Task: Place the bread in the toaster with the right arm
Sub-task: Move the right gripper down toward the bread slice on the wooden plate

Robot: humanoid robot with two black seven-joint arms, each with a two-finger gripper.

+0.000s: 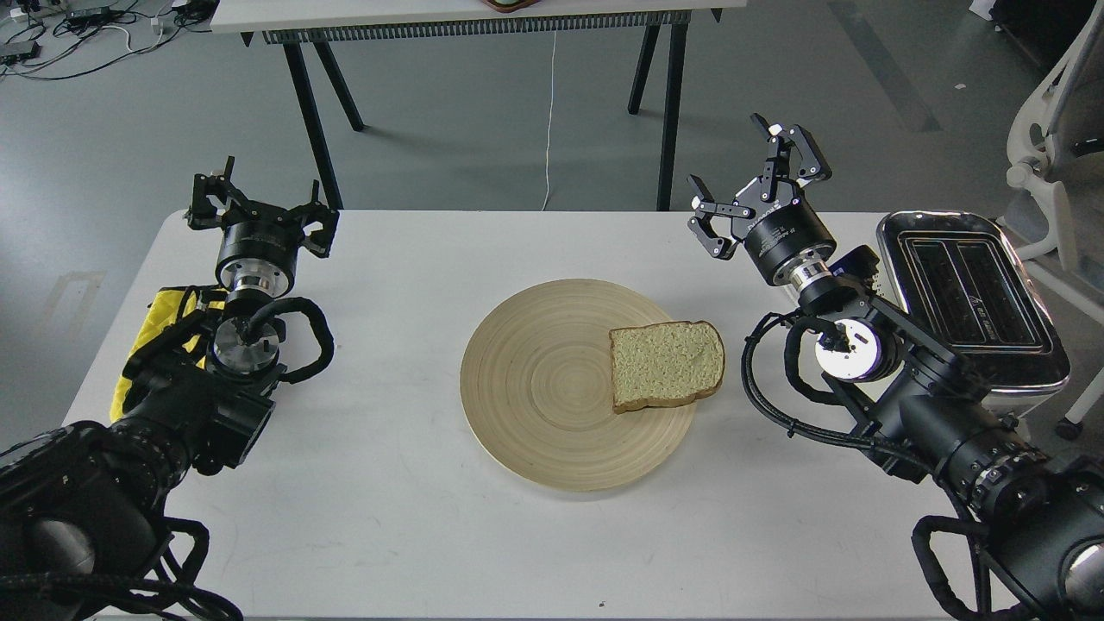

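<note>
Bread (666, 364) apart from right end effector (752, 185)

Plate (552, 405): wood or bamboo by its look, matt, fine concentric grain. Bread (666, 364): porous, speckled crumb, thin brown crust. Toaster (975, 297): polished chrome top, mirror-glossy. Table (388, 517): smooth matt white. Left arm (172, 405): matt black, yellow cloth (164, 323) on the table beneath it. Right arm (906, 388): matt black, bright metal wrist ring.

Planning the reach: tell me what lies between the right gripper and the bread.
Head view: only bare table and plate rim between the right gripper and the bread.
</note>
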